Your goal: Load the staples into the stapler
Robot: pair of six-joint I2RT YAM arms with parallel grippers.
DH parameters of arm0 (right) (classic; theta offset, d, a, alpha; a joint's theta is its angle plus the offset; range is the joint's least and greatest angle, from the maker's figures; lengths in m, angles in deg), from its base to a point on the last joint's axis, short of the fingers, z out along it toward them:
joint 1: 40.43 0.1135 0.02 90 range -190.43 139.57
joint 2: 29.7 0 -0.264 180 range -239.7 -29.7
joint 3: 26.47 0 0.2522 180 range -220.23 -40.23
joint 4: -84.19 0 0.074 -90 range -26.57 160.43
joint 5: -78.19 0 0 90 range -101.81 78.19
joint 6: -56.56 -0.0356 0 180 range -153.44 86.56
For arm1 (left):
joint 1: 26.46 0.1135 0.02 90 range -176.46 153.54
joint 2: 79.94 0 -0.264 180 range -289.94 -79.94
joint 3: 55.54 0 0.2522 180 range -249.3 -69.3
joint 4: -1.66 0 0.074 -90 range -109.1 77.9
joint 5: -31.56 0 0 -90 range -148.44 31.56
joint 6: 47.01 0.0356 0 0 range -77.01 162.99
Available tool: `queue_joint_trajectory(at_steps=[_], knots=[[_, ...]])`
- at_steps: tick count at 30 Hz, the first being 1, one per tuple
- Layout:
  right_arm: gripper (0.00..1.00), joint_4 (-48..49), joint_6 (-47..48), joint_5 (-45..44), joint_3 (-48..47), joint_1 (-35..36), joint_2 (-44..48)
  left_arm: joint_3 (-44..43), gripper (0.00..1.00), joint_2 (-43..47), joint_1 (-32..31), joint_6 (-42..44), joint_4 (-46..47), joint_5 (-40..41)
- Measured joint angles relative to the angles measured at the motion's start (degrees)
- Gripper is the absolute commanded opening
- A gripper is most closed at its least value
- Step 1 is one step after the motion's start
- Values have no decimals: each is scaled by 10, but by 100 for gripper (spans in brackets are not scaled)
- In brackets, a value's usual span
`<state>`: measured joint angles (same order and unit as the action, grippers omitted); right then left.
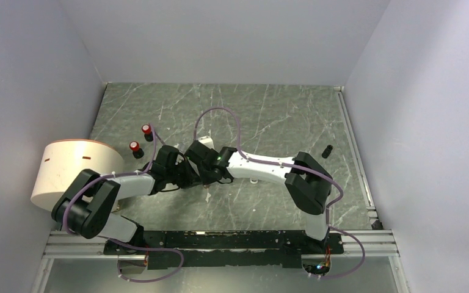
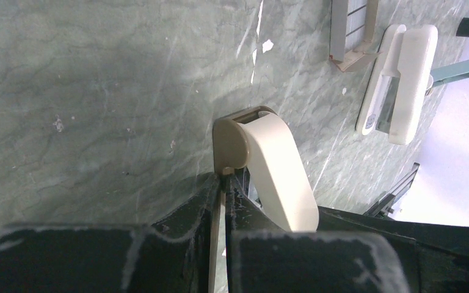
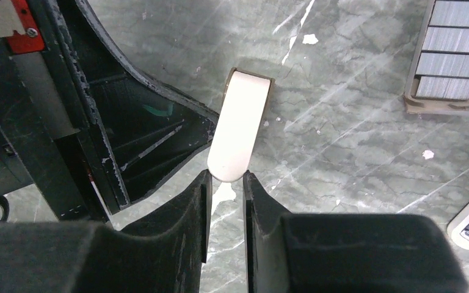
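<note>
The small beige stapler (image 2: 269, 159) lies on the marble table with its lid swung up. My left gripper (image 2: 225, 183) is shut on the stapler's thin beige base edge. In the right wrist view the lid (image 3: 241, 122) points at my right gripper (image 3: 226, 178), whose fingertips pinch the lid's rounded tip. The staples (image 3: 446, 52), grey ribbed strips in a tan tray, lie apart at the upper right; they also show in the left wrist view (image 2: 349, 27). In the top view both grippers (image 1: 189, 173) (image 1: 204, 163) meet mid-table and hide the stapler.
A long white stapler (image 2: 400, 82) and a light-blue looped handle lie beyond the beige one. A white cylinder (image 1: 73, 174) stands at the left. Two red-capped items (image 1: 147, 130) (image 1: 135, 148) and a small black item (image 1: 327, 151) sit on the table (image 1: 269, 110).
</note>
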<state>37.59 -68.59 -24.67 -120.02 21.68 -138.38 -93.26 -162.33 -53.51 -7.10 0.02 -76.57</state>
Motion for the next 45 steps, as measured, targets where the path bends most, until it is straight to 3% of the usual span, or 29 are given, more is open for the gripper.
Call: queue_joint_trajectory(at_steps=[23, 38, 45], knots=[[10, -28, -4, 17, -12, 10, -54, -7, 12, 44, 0, 37, -90, 30], [48, -2, -8, 1, 14, 5, 2, -15, 15, 69, 0, 43, -142, 65], [50, 0, -9, -15, -4, 5, -1, -16, 15, 70, 0, 43, -146, 68]])
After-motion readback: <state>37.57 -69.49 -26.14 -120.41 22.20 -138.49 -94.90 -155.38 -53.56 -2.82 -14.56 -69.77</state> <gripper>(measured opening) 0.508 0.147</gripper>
